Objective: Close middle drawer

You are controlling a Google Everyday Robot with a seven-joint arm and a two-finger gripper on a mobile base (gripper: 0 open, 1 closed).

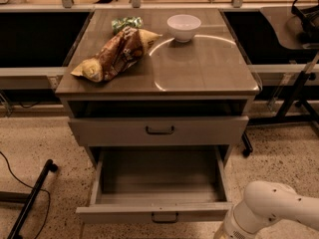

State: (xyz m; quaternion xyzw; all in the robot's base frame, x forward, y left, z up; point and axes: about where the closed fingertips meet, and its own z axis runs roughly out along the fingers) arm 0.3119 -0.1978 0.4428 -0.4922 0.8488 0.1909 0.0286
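The middle drawer (154, 212) is the short-fronted grey-tan one with a small dark bail handle. It is pulled far out toward me, and its inside (158, 176) holds nothing. Above it, the taller-fronted uppermost drawer (158, 130) stands slightly out, with a dark gap over it. The lowest drawer is hidden below the open one. My gripper is out of view. Only a white arm link (271, 213) shows at the bottom right, just right of the open drawer's front corner.
On the cabinet top (209, 68) lie a chip bag (117, 54), a green packet (125, 23) and a white bowl (183, 27). A black stand leg (30, 200) lies on the speckled floor at left. Black chair legs (294, 98) stand at right.
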